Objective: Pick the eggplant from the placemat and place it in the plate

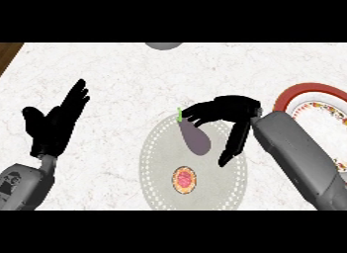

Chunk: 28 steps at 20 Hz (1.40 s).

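Since the eggplant (195,139) lies on the placemat (157,163), far half, stem end pointing far-left, nothing of the pick reads as done yet; judged early, at the reach/grasp step. The right hand (231,111) is over the eggplant's far end: fingers bent down at the stem, thumb stretched toward the near side, just right of the eggplant and apart from it. Hand is part-open and not closed on anything, as far as I can tell. Whether the fingers touch the eggplant can't be told.

Left to do: close on it, lift, carry right, set it in the plate (291,97), which sits at the right edge, red-rimmed, partly hidden by the right forearm, nothing seen in it.

The left hand (56,126) rests at the left, fingers straight and up, holding nothing.

Counts: eggplant 1, placemat 1, plate 1, hands 2. Extras: 1 small round red-and-yellow item (185,179) on the placemat's near part, 1 grey object (163,45) at the far edge, cut off.
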### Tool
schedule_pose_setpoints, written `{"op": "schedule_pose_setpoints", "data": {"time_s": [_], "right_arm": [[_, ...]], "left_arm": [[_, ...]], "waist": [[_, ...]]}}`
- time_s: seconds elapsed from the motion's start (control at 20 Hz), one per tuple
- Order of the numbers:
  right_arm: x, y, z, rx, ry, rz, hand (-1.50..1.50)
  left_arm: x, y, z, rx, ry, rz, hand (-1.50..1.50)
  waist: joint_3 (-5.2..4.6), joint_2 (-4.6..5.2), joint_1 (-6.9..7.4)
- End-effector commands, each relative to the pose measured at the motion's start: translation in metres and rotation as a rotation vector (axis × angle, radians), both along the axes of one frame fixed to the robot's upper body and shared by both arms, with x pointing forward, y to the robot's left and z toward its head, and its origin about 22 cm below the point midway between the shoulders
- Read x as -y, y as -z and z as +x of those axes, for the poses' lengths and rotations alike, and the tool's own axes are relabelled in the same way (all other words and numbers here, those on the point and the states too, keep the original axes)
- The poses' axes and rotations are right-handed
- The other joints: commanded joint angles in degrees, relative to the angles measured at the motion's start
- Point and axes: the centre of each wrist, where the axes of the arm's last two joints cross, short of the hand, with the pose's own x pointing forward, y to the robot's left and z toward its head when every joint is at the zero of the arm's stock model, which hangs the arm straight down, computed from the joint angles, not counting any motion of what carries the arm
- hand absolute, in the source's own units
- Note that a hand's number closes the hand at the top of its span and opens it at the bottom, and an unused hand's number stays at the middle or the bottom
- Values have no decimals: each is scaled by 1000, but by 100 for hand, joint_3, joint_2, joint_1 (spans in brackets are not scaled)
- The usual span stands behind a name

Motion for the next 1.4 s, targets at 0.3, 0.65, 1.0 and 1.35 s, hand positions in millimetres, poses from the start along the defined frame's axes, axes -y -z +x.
{"op": "schedule_pose_setpoints", "data": {"time_s": [0.3, 0.65, 1.0, 1.35], "right_arm": [[-56, -39, 46, 5, -285, -118, -150], [-85, -29, 41, -11, -478, -248, -150], [-105, -36, 38, 73, -589, -385, -150], [-99, -20, 31, 58, -674, -424, -150]], "left_arm": [[-6, 13, 1, -37, -12, 7, 0], [2, 15, -1, -30, -22, 28, 0], [9, 13, 6, -18, -19, 10, 0], [9, 11, 0, -18, -36, 3, 0]], "waist": [[-8, -95, -119], [-4, -95, -133], [-5, -73, -188], [0, -99, -171]]}}
